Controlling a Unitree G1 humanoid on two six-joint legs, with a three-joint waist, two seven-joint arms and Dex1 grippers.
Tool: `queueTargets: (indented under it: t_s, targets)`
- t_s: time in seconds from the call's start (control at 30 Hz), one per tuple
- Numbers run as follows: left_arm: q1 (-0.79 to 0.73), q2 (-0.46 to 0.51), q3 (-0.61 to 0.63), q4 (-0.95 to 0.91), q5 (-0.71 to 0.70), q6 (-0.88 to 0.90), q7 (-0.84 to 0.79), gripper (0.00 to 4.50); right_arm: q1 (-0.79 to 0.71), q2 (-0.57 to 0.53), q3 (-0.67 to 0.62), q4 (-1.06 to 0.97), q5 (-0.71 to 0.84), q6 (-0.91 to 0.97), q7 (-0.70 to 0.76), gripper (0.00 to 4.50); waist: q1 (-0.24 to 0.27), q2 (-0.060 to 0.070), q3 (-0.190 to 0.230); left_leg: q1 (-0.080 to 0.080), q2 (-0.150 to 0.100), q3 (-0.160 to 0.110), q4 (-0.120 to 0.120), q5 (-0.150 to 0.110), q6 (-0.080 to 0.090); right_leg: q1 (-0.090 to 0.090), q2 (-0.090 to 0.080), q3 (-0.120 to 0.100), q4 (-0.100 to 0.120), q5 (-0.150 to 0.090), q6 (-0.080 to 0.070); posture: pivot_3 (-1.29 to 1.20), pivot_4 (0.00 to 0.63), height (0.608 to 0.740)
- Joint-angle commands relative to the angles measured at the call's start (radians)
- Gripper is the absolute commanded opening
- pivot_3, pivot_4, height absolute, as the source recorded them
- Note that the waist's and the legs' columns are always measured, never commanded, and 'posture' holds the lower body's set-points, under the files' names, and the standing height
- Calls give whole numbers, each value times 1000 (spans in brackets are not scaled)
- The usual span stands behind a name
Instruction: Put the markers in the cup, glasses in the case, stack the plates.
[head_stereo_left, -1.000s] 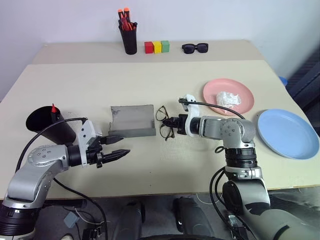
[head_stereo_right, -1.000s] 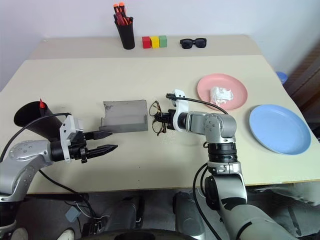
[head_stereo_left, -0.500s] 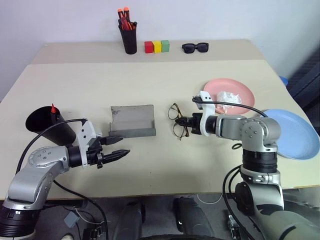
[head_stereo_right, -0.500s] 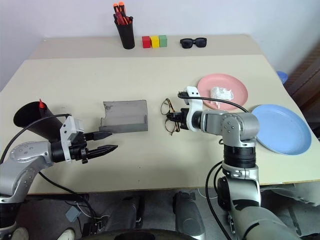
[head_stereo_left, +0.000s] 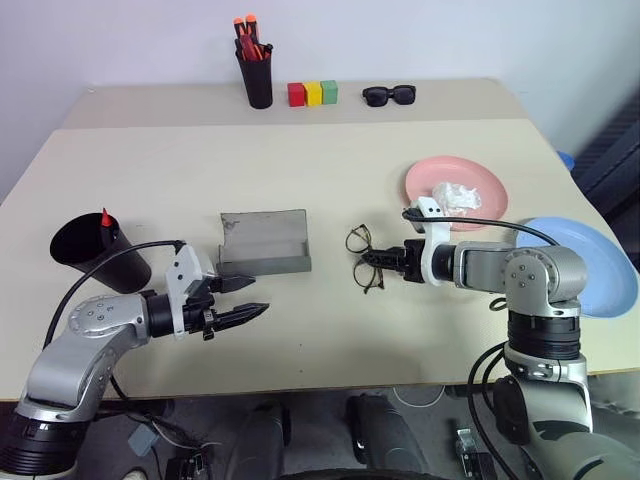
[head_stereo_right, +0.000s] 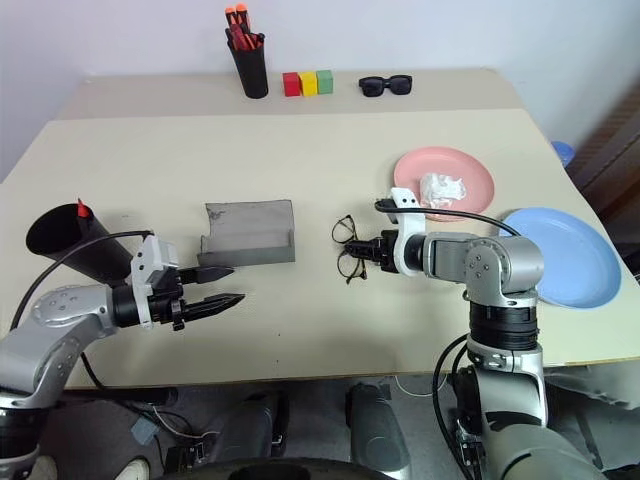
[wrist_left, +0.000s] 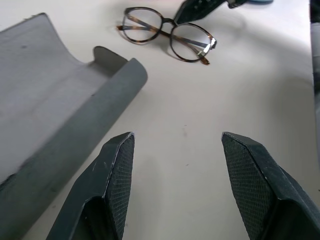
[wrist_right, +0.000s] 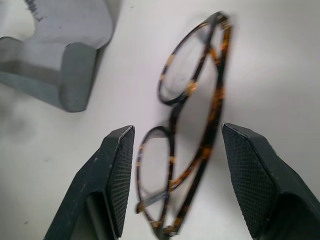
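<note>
From the head cameras, a beige counter (head_stereo_left: 330, 150) carried the open grey case (head_stereo_left: 264, 243) left of centre. Just to its right, apart from it, the glasses (head_stereo_left: 365, 259) lay folded on the surface. The right gripper (head_stereo_left: 378, 262) sat at their right edge with its jaws parted and nothing pinched. The left gripper (head_stereo_left: 238, 298), also spread and empty, hung near the front of the case. The black cup (head_stereo_left: 92, 252) stood at the near left with a red marker tip (head_stereo_left: 105, 217) poking out. The pink plate (head_stereo_left: 456, 192), bearing a white tissue (head_stereo_left: 456, 197), and the blue plate (head_stereo_left: 590, 265) lay apart on the right, unstacked.

In the left wrist view, the two spread fingers (wrist_left: 111, 176) framed bare counter, with the case's curved tray (wrist_left: 65, 120) beside them and the glasses beyond.

In the right wrist view, the glasses lay on the counter between the open fingers (wrist_right: 116, 170); whether they touched I couldn't tell.

I judged the thin frame light, springy and easily bent, the lenses prone to scratching; the bridge or the folded temples looked the safest hold. No writing or brand could be read anywhere.
</note>
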Motion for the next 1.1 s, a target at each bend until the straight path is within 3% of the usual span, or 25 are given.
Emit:
queueTargets:
  t_s: [0.03,0.4,0.5,0.63,0.83,0.97,1.1]
  targets:
    - [-13,-5,-3,-27,-17,-10,1,2839,-37,-14,0,21,-6,-32,19,2901,0,0,0,0,0,0,0,0,0,0,0,0,0,0,0,0,150,740]
    - [-6,-10,-4,-33,-17,-11,5,2839,-74,-14,37,101,-30,-80,53,2901,1,0,0,0,0,0,0,0,0,0,0,0,0,0,0,0,150,740]
    - [-5,-11,-4,-34,-17,-11,7,2839,-74,-16,45,105,-33,-83,61,2070,0,0,0,0,0,0,0,0,0,0,0,0,0,0,0,0,150,740]
    - [-3,-11,-4,-33,-17,-12,7,2839,-73,-20,48,95,-33,-76,70,48,1,0,0,0,0,0,0,0,0,0,0,0,0,0,0,0,150,740]
    - [0,-32,19,-24,-28,-7,34,2839,-100,-78,111,31,-49,-90,102,48,1,0,0,0,0,0,0,0,0,0,0,0,-1,0,0,0,150,740]
    - [54,-50,53,-44,-42,-18,62,2839,-179,-160,284,-65,-96,-219,201,48,-5,2,1,0,0,0,0,0,0,-1,-1,0,-1,0,0,0,150,740]
    - [101,-74,82,-40,-19,-65,104,2839,-311,-146,454,-37,-177,-395,312,48,-12,3,2,0,1,0,-2,0,0,-2,1,1,0,0,1,0,150,740]
